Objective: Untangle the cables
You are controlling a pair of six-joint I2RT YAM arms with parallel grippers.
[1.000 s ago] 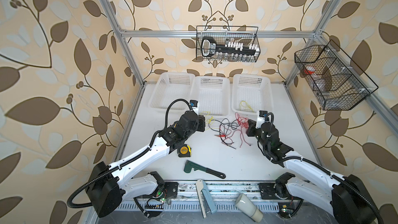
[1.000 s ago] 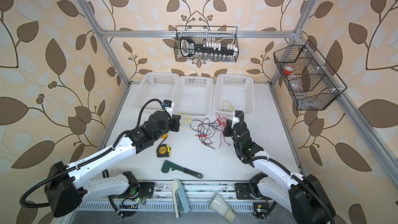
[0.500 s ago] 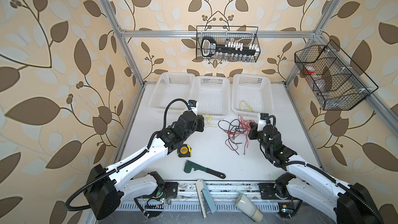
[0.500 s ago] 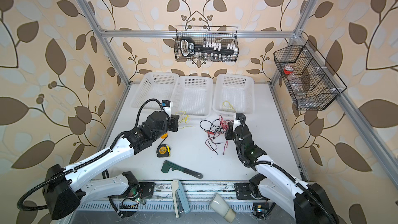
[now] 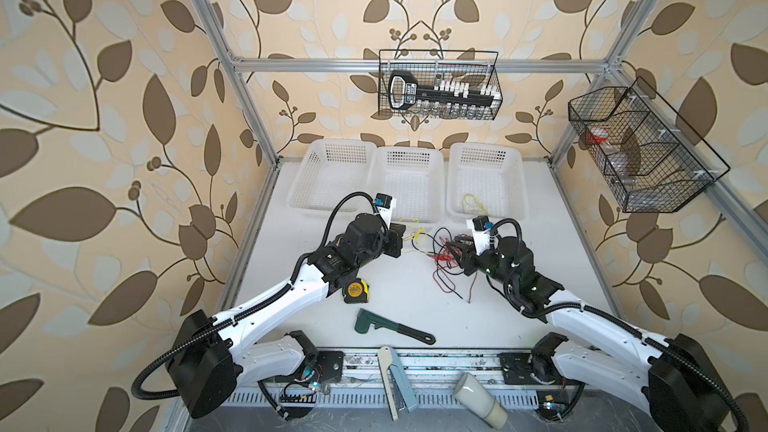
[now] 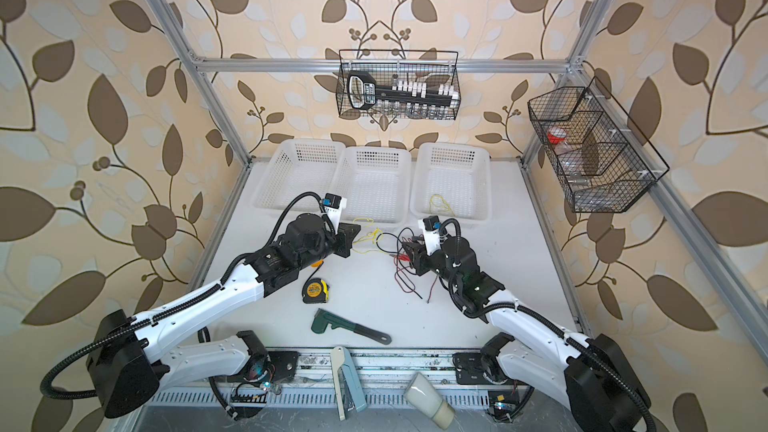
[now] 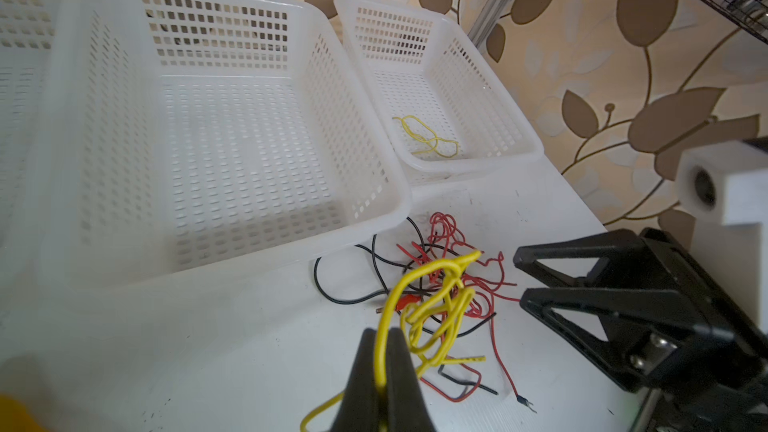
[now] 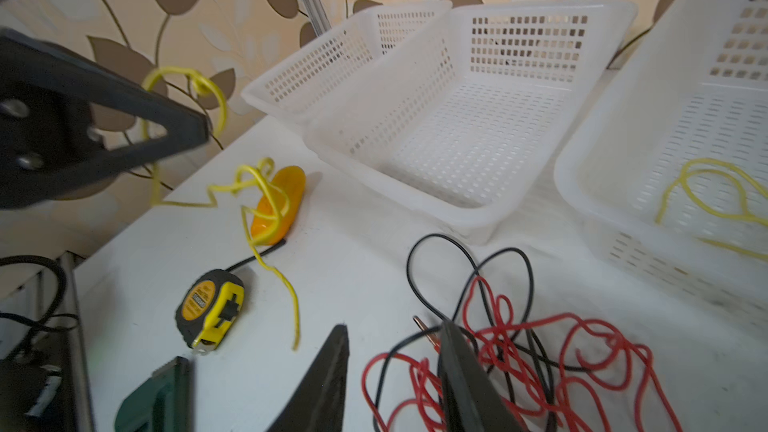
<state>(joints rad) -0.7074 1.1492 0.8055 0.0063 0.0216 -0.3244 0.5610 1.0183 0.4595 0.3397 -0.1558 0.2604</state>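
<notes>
1. Currently the step in hand looks like drawing the yellow cable point(image 7: 415, 275) away from the tangle. The left gripper point(image 7: 381, 351) is clamped tight on it, and its loose kinks hang beyond the fingers above the table point(image 5: 399, 288).
2. The red and black cables point(image 8: 498, 338) lie knotted together toward the table's far edge, just before the baskets' front rims. The right gripper point(image 8: 395, 328) is held well above them with its 2 fingers partly apart. Nothing is visibly pinched, and 1 finger shows in front of the red loops.
3. A second yellow cable point(image 5: 473, 202) already lies in the right basket point(image 5: 486, 157) of 3 along the far edge. I judge that the held one goes there next: carry it over that rim, then let go. The move calls for a lift high enough that no kink drags a black loop along.
4. Some things are hard to make out.
   - In the left wrist view the yellow kinks overlap the tangle, so I cannot tell whether they touch it.
   - In the right wrist view a yellow end lies apart, near the tape measure point(image 8: 210, 309).
   - That view is blurred at the fingers, and the clip ends are too small to judge.
   - An orange oval piece point(image 8: 278, 201) under the yellow cable cannot be identified.
</notes>
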